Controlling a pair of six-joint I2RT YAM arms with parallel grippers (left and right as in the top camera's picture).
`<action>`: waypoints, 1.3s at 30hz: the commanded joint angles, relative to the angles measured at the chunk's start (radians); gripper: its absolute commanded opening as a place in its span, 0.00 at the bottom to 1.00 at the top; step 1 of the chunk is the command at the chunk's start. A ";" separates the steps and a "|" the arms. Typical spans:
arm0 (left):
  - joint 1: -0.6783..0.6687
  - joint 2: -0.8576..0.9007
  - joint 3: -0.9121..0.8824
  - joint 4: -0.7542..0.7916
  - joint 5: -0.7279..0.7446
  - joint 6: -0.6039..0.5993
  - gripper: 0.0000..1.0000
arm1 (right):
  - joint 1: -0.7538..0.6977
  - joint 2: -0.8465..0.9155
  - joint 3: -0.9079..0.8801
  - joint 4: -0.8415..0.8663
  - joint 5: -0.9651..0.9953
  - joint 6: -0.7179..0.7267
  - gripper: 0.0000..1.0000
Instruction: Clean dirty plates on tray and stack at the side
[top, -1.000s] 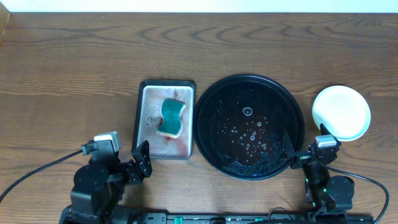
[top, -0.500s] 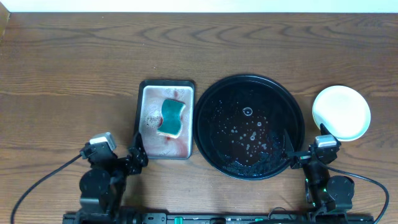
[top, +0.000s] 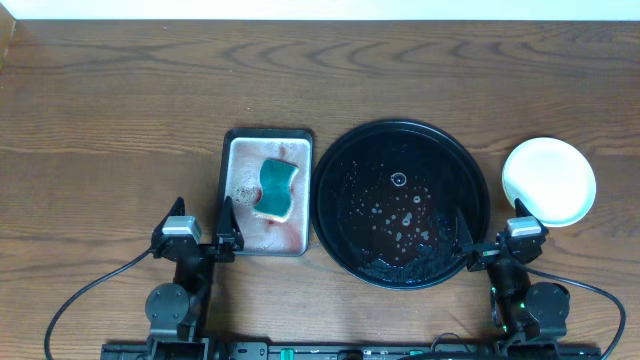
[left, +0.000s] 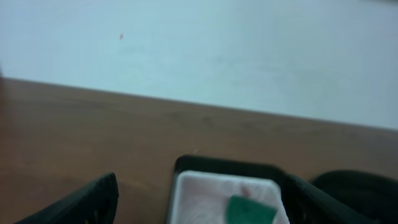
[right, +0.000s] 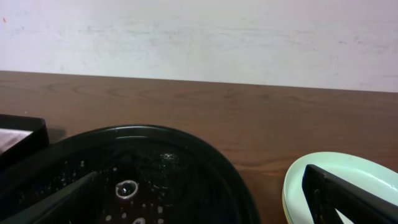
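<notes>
Dark wood worktop runs back to a pale wall. On it the round black tray holds only droplets. The plates sit stacked just beside its right rim, the top one pale and clean-looking. A sponge lies in the small rectangular tray to the left. Both arms are raised at the near edge. The left fingers stand wide and empty, the right fingers likewise. The job looks done, so the sensible finish is parking both arms clear, with the right one off the stack.
</notes>
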 joint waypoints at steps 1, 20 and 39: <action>0.031 -0.018 -0.008 -0.037 0.003 0.053 0.84 | 0.006 0.001 -0.001 -0.005 0.009 0.018 0.99; 0.040 -0.014 -0.007 -0.151 0.003 0.042 0.84 | 0.006 0.001 -0.001 -0.005 0.009 0.018 0.99; 0.040 -0.014 -0.007 -0.151 0.003 0.042 0.84 | 0.006 0.001 -0.001 -0.005 0.009 0.018 0.99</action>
